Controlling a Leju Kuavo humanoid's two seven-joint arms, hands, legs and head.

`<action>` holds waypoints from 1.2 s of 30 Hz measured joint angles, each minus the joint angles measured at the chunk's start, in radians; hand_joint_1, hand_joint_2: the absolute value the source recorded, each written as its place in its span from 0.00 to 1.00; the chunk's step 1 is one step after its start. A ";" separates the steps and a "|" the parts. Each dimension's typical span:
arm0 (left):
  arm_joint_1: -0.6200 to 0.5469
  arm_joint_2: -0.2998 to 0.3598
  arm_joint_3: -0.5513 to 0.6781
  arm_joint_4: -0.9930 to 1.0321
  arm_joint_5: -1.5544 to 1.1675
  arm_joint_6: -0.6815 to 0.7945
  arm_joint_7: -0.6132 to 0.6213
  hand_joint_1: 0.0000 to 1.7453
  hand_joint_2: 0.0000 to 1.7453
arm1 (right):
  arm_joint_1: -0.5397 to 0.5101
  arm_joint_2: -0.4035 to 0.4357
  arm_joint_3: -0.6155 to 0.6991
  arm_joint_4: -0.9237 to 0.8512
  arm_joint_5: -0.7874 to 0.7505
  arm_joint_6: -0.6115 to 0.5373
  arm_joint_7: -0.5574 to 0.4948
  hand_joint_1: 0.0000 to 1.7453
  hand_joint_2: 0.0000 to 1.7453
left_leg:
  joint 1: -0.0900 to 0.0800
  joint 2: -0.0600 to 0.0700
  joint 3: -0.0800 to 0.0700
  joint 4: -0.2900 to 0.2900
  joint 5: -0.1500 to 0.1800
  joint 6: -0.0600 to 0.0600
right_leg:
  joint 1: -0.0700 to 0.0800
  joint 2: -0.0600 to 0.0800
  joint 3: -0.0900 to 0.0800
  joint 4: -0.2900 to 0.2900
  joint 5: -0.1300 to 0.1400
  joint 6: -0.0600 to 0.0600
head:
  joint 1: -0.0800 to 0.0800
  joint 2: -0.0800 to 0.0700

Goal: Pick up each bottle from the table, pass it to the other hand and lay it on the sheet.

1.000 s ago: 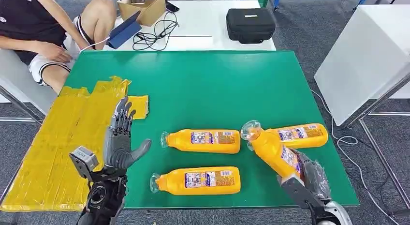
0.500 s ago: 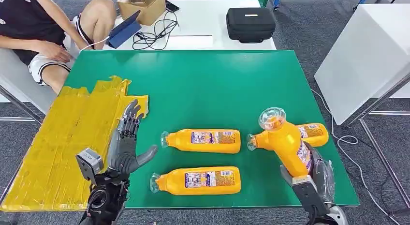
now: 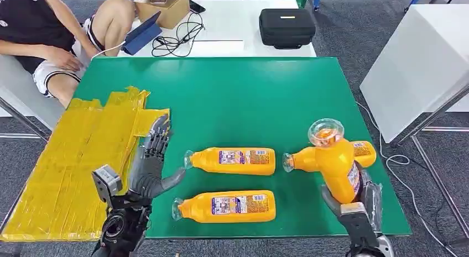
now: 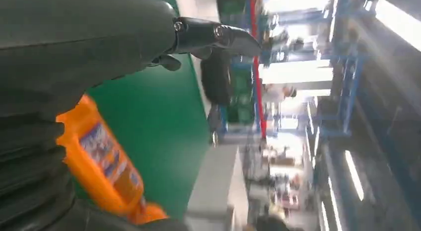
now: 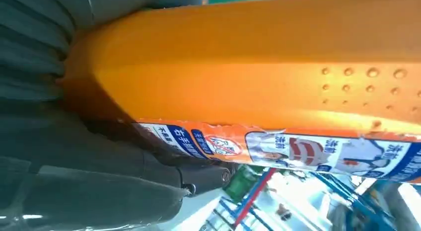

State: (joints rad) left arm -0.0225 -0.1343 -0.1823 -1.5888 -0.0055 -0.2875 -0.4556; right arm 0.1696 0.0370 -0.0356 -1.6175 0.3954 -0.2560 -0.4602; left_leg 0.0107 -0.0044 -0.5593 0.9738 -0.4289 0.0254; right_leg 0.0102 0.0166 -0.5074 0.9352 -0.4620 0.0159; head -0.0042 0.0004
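I had the right hand (image 3: pixel 359 204) gripping a bottle (image 3: pixel 337 163) upright near the table's (image 3: pixel 249 96) right edge, ready for passing. The left hand (image 3: pixel 149 163) waited, fingers spread and seemingly empty, beside the sheet (image 3: pixel 72 157).

The right hand (image 3: pixel 357 199) grips a raised orange bottle (image 3: pixel 335 164), cap up. 3 more bottles lie on the green bench (image 3: pixel 249 96). The left hand (image 3: pixel 149 166), fingers spread, hovers beside the yellow sheet (image 3: pixel 72 157).

On the bench (image 3: pixel 249 96) we list: the sheet (image 3: pixel 72 157) along the left edge; two bottles lying centre, one (image 3: pixel 231 161) behind the other (image 3: pixel 224 206); a third bottle (image 3: pixel 309 157) lying right; a fourth (image 3: pixel 336 164) before it, upright in the right robot hand (image 3: pixel 362 204); the left robot hand (image 3: pixel 149 168) beside the sheet.
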 measured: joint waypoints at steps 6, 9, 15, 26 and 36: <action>-0.094 0.028 -0.046 0.006 0.100 -0.053 0.080 0.00 1.00 | -0.073 0.006 0.136 0.014 -0.073 -0.031 -0.066 1.00 1.00 | 0.000 0.000 0.001 0.000 0.002 0.000 | 0.001 0.000 0.000 0.001 0.000 0.000 | 0.000 0.000; -0.116 0.046 -0.064 0.011 0.121 -0.062 0.094 0.00 1.00 | -0.108 0.009 0.191 0.035 -0.072 -0.048 -0.072 1.00 1.00 | 0.000 0.000 0.000 0.000 0.002 0.000 | 0.001 0.000 0.000 0.001 0.000 0.000 | 0.000 0.000; -0.164 0.068 -0.122 0.040 0.144 -0.069 0.100 0.00 1.00 | -0.175 0.026 0.266 0.061 -0.058 -0.083 -0.112 1.00 1.00 | 0.000 0.000 -0.001 0.000 0.002 0.000 | 0.001 0.000 -0.001 0.002 0.000 0.000 | 0.000 0.000; -0.199 0.080 -0.175 0.082 0.174 -0.065 0.090 0.00 1.00 | -0.294 0.073 0.392 0.156 -0.026 -0.093 -0.140 1.00 1.00 | 0.000 0.000 -0.002 0.000 0.002 0.000 | 0.001 0.000 -0.002 0.002 0.000 0.000 | 0.000 0.000; -0.197 0.085 -0.195 0.101 0.178 -0.057 0.073 0.00 1.00 | -0.452 0.130 0.488 0.368 -0.010 -0.149 -0.139 1.00 1.00 | 0.000 -0.001 -0.002 0.000 0.002 -0.001 | 0.001 -0.001 -0.002 0.002 0.000 0.000 | 0.000 0.000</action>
State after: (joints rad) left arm -0.2199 -0.0488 -0.3777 -1.4881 0.1728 -0.3449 -0.3826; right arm -0.2825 0.1667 0.4527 -1.2495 0.3856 -0.4046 -0.5993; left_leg 0.0109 -0.0050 -0.5615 0.9739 -0.4266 0.0248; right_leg 0.0112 0.0160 -0.5097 0.9374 -0.4618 0.0158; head -0.0038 0.0004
